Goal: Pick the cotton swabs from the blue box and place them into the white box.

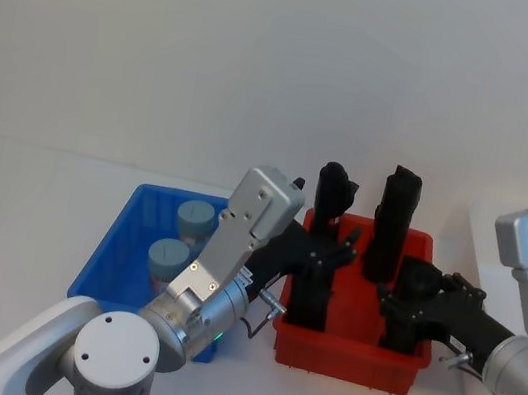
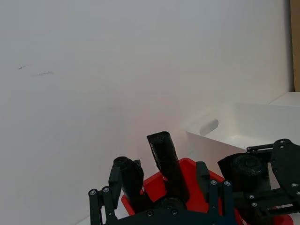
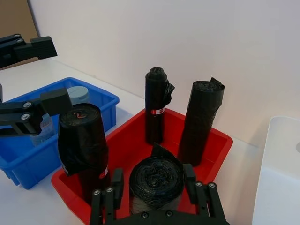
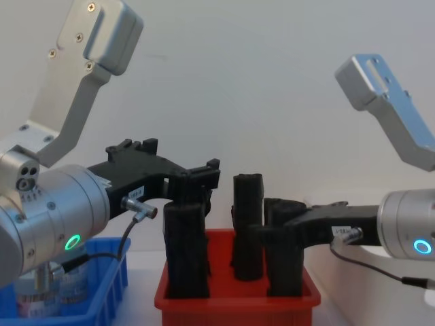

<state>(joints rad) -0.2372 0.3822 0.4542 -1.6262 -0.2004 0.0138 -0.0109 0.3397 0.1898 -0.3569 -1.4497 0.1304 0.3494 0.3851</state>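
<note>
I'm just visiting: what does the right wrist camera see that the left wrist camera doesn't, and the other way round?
Right wrist view adds: the blue box with the cotton swabs standing in it.
Left wrist view adds: the oval handle cut-out in the white box.
Shared: the red bin, the upright black rolls in it, part of the white box, and both grippers, with the left gripper open at one roll and the right gripper at another.
</note>
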